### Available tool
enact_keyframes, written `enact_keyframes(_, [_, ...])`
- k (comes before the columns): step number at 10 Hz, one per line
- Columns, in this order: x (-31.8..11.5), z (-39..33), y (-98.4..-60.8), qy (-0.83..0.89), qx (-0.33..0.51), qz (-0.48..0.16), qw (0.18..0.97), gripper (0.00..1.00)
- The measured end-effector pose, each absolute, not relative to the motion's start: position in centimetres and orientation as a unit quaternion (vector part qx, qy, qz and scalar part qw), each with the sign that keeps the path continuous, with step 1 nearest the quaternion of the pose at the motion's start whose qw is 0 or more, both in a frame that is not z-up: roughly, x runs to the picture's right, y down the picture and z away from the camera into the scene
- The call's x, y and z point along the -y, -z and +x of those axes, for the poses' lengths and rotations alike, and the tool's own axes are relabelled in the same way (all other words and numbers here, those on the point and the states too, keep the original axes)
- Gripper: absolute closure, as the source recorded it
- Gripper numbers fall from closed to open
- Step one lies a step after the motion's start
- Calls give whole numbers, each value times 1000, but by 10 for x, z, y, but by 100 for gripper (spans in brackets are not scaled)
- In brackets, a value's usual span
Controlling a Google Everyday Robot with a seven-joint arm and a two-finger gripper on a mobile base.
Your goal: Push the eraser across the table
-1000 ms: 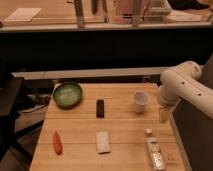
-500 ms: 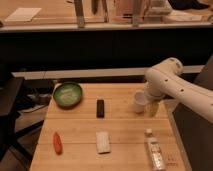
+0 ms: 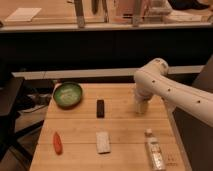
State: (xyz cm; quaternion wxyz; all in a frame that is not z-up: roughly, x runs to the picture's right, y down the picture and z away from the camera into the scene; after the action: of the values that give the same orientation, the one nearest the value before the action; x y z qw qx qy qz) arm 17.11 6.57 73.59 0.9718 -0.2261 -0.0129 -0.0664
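The eraser is a small black oblong block lying lengthwise near the middle of the light wooden table. My white arm reaches in from the right, with its bulky wrist over the table's right side. The gripper hangs below the wrist, close above the tabletop and well to the right of the eraser, not touching it. It stands where the white cup stood, and the cup is mostly hidden behind it.
A green bowl sits at the back left. An orange carrot-shaped thing lies at the front left. A pale pad lies in front of the eraser. A clear bottle lies at the front right.
My arm has swung left from near the table's right edge to over the cup's spot. The eraser and the other things have not moved.
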Motion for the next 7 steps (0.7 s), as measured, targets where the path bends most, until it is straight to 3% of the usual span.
enact_keyframes(7, [-76,137,-765,84,34,-214,973,20])
